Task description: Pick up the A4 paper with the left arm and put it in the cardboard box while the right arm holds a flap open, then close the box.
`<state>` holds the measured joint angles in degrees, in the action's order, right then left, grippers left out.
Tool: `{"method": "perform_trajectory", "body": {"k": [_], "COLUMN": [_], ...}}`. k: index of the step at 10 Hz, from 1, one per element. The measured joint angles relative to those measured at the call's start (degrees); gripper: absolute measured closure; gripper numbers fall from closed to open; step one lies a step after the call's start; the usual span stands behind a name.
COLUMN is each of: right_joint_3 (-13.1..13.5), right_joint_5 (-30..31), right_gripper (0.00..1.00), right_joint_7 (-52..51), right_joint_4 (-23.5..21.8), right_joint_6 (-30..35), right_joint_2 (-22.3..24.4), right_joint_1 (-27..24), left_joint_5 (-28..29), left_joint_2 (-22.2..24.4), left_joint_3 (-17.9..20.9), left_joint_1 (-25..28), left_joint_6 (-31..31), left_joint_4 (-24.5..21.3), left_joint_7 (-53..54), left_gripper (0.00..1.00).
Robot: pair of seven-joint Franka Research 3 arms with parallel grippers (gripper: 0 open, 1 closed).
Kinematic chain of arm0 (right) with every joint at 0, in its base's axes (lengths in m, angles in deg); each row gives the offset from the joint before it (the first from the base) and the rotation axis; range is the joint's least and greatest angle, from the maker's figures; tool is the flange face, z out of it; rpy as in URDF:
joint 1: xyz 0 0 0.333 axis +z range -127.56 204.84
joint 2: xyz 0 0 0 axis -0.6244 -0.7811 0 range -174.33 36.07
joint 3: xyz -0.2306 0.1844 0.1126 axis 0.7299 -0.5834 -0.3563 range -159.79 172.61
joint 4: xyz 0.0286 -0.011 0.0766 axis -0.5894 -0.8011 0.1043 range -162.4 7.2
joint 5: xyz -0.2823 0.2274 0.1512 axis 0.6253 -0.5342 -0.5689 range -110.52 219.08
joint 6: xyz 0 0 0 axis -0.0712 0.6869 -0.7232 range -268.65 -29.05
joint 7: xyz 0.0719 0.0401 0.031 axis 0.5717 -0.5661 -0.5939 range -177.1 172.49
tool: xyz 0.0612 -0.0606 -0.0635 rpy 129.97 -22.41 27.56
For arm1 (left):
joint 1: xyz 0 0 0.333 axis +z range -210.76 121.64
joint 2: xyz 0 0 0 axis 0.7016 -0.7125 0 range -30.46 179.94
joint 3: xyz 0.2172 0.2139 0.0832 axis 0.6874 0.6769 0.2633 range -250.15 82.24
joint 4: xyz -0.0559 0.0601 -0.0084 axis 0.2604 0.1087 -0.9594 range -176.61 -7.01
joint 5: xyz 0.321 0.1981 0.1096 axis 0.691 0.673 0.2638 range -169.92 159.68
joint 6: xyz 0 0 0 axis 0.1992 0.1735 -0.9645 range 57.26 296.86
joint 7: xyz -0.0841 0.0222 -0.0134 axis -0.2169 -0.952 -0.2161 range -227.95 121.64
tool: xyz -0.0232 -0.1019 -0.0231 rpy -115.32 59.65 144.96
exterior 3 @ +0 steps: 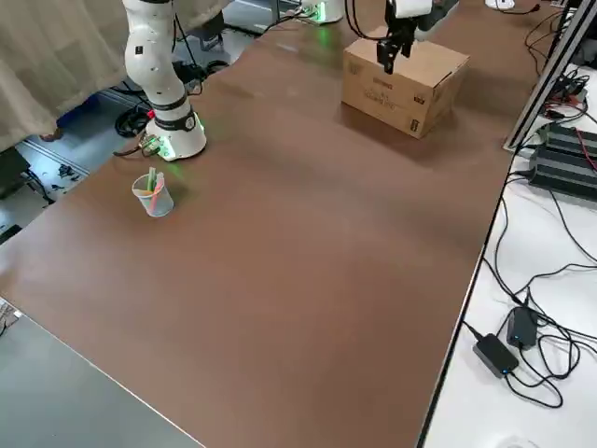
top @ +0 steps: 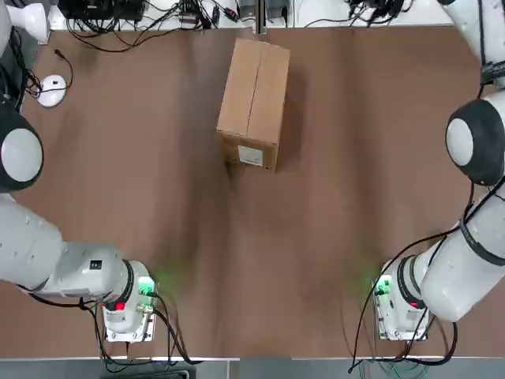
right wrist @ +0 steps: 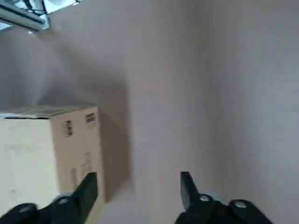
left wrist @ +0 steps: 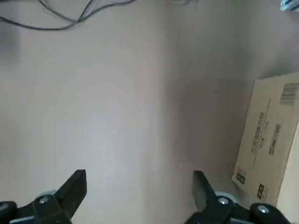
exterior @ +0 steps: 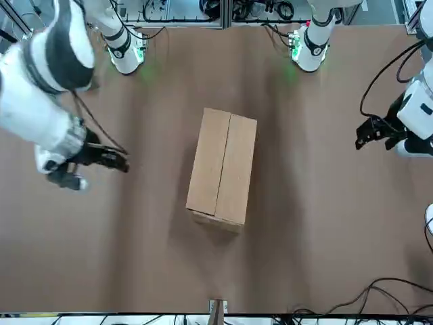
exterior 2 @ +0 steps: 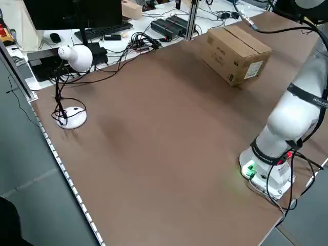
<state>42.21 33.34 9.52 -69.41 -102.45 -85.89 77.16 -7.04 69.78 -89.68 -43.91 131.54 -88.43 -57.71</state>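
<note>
- The cardboard box stands on the brown surface, between the 2 arms and turned slightly askew.
- Its 2 long top flaps lie flat, meeting along 1 seam down the middle.
- 1 white label sits on the short end facing the robot's bases; dark printing marks a long side.
- The left pincer is over the surface on the robot's left of the box, well apart from it. Its 2 fingers are spread wide, with nothing between them.
- The right pincer is over the surface on the robot's right of the box, also well apart from it. Its 2 fingers stand apart too, and nothing is held.
- 1 white lamp stands on a round base near the surface's edge, on the robot's left, with dark cables looped around it.
- 1 pale cup holding a few coloured sticks stands near the right arm's base.
- More black cables lie along the edge across from the robot.
</note>
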Motion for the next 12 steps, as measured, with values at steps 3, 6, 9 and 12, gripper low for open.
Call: {"method": "perform_trajectory", "body": {"k": [3, 6, 9, 12], "right_joint_3": [7.99, 9.68, -4.83, -22.95], "right_joint_5": [2.17, 3.98, 6.78, 12.34], "right_gripper": [0.00, 0.00, 0.00, 0.00], "right_joint_7": [-9.70, -10.19, -11.21, -13.83], "right_joint_4": [1.99, 2.93, 4.96, 6.68], "right_joint_6": [0.49, 0.53, 0.54, 0.57], "right_joint_2": [0.01, -0.09, -0.20, -0.21], "right_joint_1": [-0.16, -0.62, -16.62, -34.32], "left_joint_5": [0.00, 0.00, 0.00, 0.00], "left_joint_2": [-0.11, -0.31, -0.59, -0.66], "left_joint_3": [0.03, 0.02, -0.01, -0.03], "left_joint_1": [0.05, 0.06, 0.05, 0.05], "left_joint_6": [0.46, 0.47, 0.47, 0.46], "left_joint_4": [-0.16, -0.18, -0.19, -0.20], "left_joint_7": [-0.01, -0.04, -0.04, -0.04], "left_gripper": [0.00, 0.00, 0.00, 0.00]}}
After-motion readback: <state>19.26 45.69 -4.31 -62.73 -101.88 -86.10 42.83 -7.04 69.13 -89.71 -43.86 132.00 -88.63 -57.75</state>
